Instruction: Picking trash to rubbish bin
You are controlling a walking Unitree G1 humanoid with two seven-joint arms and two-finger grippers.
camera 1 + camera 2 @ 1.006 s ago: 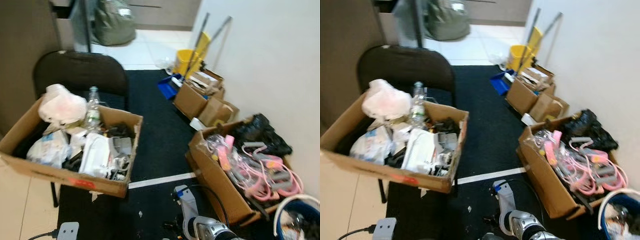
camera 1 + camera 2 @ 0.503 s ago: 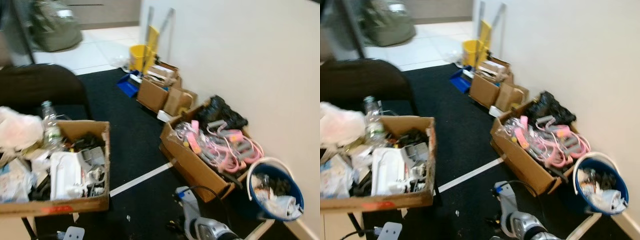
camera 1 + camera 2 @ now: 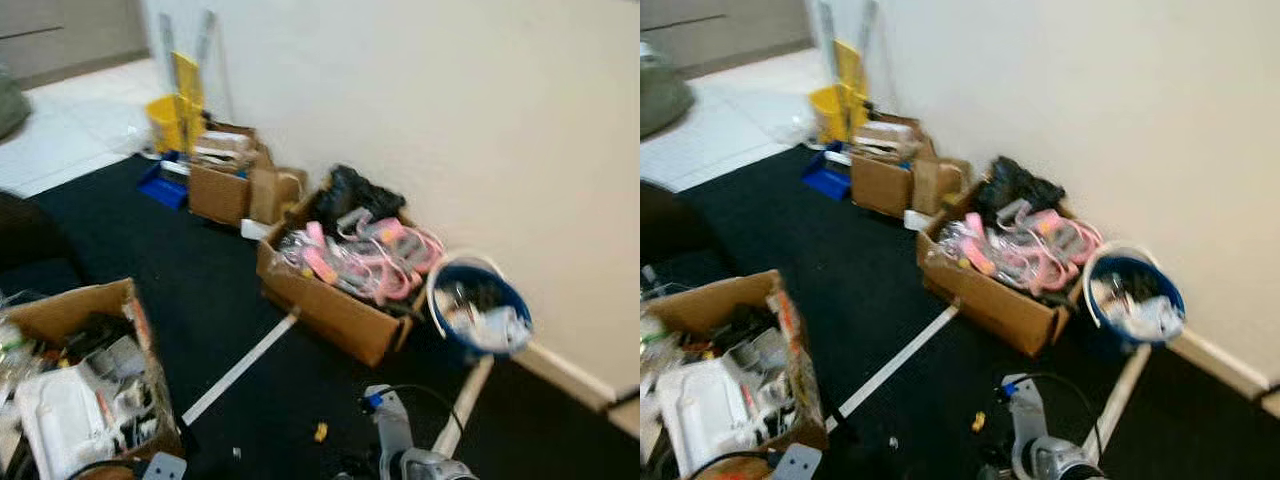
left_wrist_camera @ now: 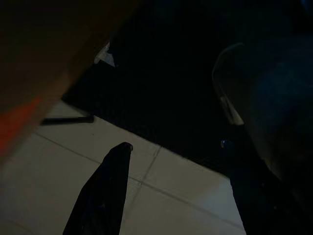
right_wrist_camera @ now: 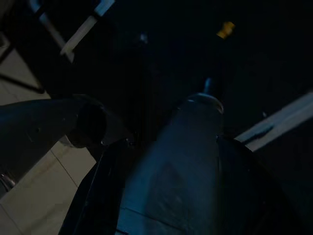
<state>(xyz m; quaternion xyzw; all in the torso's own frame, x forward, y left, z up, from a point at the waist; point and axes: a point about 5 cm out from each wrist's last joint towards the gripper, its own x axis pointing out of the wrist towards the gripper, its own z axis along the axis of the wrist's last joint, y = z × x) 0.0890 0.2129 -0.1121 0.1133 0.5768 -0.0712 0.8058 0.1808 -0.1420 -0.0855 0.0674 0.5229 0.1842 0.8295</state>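
Note:
The rubbish bin is a blue bucket (image 3: 480,312) with a white handle, standing by the wall on black carpet and holding pale crumpled trash. A cardboard box (image 3: 75,385) piled with mixed trash sits low on the left. A small yellow scrap (image 3: 320,432) lies on the carpet before me. My right arm (image 3: 412,462) hangs at the bottom edge. In the dark right wrist view my right gripper (image 5: 171,156) points down at the carpet with a bluish-grey shape in front of it. My left gripper (image 4: 176,147) hangs open over pale floor tiles beside the box, holding nothing.
A long cardboard box of pink cords (image 3: 345,270) stands left of the bucket, with a black bag (image 3: 358,190) behind it. Smaller boxes (image 3: 230,180) and a yellow mop bucket (image 3: 168,108) line the wall farther off. A white line (image 3: 240,362) crosses the carpet.
The view has swung right: the trash box slid to the left edge and the blue bucket came in toward the middle. Both arms hang as before.

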